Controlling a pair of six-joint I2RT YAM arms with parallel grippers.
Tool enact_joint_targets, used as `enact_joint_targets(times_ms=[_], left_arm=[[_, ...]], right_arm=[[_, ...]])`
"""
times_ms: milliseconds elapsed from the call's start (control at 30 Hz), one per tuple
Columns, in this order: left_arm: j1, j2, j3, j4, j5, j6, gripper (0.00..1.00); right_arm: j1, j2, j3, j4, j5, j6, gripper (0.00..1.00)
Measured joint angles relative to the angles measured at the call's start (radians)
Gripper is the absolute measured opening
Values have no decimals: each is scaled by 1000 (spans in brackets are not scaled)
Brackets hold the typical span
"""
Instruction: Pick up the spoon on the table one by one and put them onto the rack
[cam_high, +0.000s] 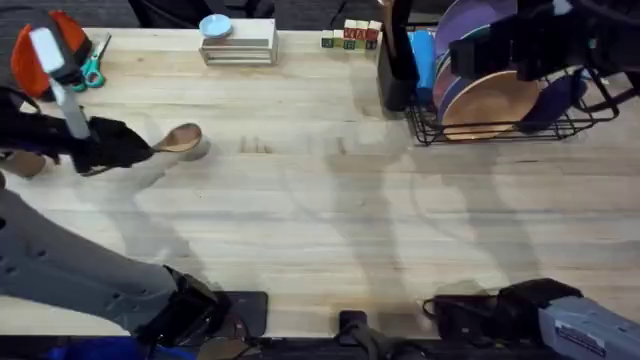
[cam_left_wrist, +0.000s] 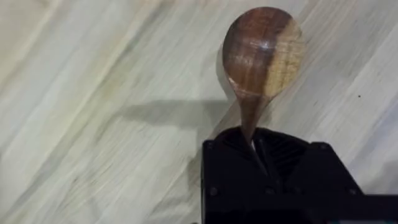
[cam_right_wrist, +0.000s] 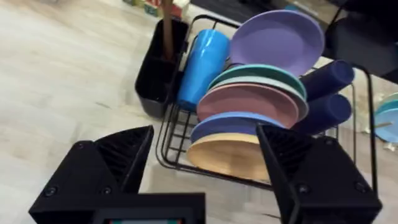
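Fingers of the left gripper (cam_left_wrist: 258, 155) are clamped on the handle of a wooden spoon (cam_high: 180, 138), whose oval bowl sticks out past them above the counter (cam_high: 330, 210) at its left side, casting a shadow on the pale planks. Teal-handled scissors (cam_high: 94, 70) lie near the far left edge, beyond that arm. Over on the right, the right gripper (cam_right_wrist: 202, 165) hangs with its black fingers spread wide, holding nothing, just above the near side of the black wire rack (cam_right_wrist: 180, 134). Purple, pink, blue and wooden plates stand in the rack, and a wooden handle (cam_right_wrist: 166, 28) rises from its tall black utensil holder (cam_right_wrist: 158, 74).
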Motion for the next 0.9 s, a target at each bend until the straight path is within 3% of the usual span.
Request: enact_joint_targets(times_ms=[300,433,633,900], left_arm=[[-4,-223,0,-115,20,-60,42],[-63,-351,0,-200,99,-67,42],[-162,-473,0,-213,181,-94,42],[-303,-530,0,-209,320,-141,42]], right_arm=[[0,0,0,11,42,-34,996],[0,0,0,9,42,-45,996],[0,0,0,0,42,-45,996],[0,-37,0,-5,42,-45,996]])
